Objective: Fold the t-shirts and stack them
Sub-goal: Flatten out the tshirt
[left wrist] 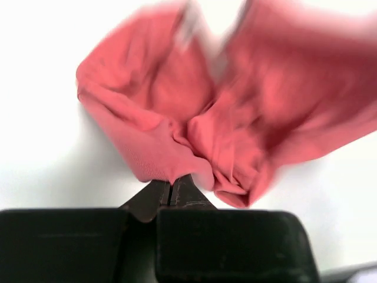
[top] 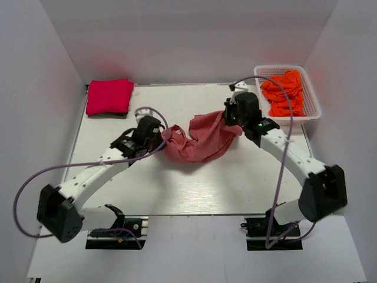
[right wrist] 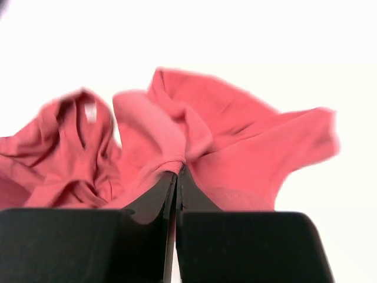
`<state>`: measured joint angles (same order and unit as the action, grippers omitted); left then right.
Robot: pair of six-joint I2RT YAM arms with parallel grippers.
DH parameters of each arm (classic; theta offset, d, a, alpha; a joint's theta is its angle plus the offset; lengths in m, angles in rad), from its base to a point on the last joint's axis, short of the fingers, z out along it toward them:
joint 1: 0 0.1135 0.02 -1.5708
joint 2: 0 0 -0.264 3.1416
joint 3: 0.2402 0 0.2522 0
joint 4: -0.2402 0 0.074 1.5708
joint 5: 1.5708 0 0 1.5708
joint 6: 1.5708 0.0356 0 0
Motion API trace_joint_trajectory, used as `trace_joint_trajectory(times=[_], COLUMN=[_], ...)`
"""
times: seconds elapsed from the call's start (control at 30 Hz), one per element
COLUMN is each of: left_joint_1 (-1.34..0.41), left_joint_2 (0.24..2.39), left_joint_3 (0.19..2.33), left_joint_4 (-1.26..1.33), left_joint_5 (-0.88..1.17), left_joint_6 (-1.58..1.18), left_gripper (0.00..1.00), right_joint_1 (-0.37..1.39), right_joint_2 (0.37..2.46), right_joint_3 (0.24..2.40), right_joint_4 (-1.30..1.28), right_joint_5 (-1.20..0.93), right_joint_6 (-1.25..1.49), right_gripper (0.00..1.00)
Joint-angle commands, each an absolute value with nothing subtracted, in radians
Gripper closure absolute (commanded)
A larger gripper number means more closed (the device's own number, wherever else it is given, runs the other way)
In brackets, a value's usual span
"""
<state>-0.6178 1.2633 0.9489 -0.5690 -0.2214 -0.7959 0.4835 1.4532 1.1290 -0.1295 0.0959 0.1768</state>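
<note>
Left fingers (left wrist: 150, 199) and right fingers (right wrist: 154, 197) clamp one salmon shirt (top: 203, 140); one crimson shirt (top: 109, 96) folded; one basket (top: 311, 97).

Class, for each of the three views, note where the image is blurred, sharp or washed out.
Top external view: evenly lit, the moving arms blurred, the salmon-pink t-shirt crisp. Left wrist view: the shirt smears at the upper right, while the left end effector is sharp. Right wrist view: the background washes out to white; the shirt's edges are softly blurred.
</note>
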Motion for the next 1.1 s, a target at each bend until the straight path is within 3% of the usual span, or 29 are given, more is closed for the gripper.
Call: trace_joint_trajectory(times=[0.0,0.33,0.53,0.8,1.07], left_joint_1=[-0.612,-0.612,-0.612,-0.612,-0.621], left_joint_2=[1.132,0.993,0.87,0.726,0.608], left_joint_3=[1.09,1.407,1.44,1.546,1.546], left_joint_4=[-0.534,-0.56,-0.384,-0.334,-0.348], left_joint_5=[-0.492,-0.923,-0.934,-0.954,-1.049], left_joint_6=[-0.775,-0.611,-0.447,-0.31,-0.291], left_gripper=[1.0,1.0,1.0,1.0,1.0], right_joint_1=[0.469,0.454,0.457,0.456,0.457], right_joint_2=[1.336,1.082,0.956,0.833,0.747], right_joint_3=[1.164,1.258,1.348,1.483,1.485], right_joint_4=[-0.159,-0.158,-0.158,-0.21,-0.21], right_joint_5=[0.293,0.563,0.584,0.581,0.757], right_joint_6=[0.212,0.084,0.005,-0.086,-0.118], right_gripper=[1.0,1.0,1.0,1.0,1.0])
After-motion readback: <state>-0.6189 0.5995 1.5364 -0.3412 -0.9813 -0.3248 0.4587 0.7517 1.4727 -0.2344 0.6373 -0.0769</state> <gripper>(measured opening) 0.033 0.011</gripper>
